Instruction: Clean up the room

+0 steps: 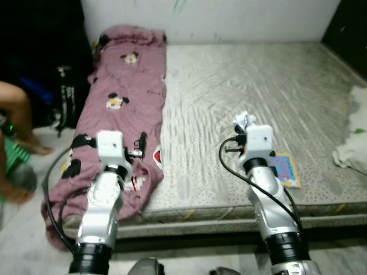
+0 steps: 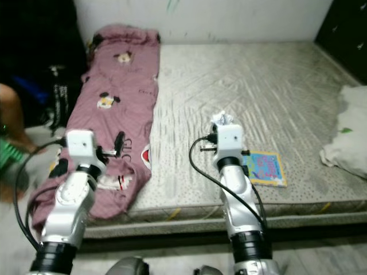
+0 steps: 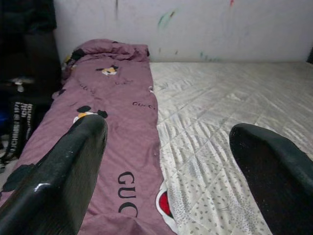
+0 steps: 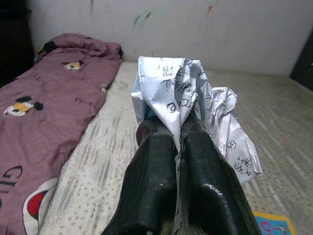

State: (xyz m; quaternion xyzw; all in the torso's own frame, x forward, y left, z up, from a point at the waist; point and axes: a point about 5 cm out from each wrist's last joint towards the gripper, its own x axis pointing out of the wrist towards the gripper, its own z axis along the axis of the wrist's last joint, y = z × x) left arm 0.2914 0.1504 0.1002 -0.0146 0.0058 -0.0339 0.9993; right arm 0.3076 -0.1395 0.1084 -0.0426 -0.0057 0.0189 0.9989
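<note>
Over the mattress (image 1: 258, 91) we are pinching crumpled paper (image 4: 195, 98) in our right gripper (image 4: 178, 132), a booklet (image 2: 265, 167) just beside; our left gripper (image 3: 166, 142) is hanging spread wide above the maroon blanket (image 1: 129, 97).

both silver arms reach fwd, side by side. left gripper (image 3: 166, 171) fingers (image 3: 58, 181) spread wide, nothing btwn them. right gripper (image 4: 178, 142) fingers (image 4: 151, 181) pressed together, pinching crumpled paper (image 4: 195, 103).
</note>
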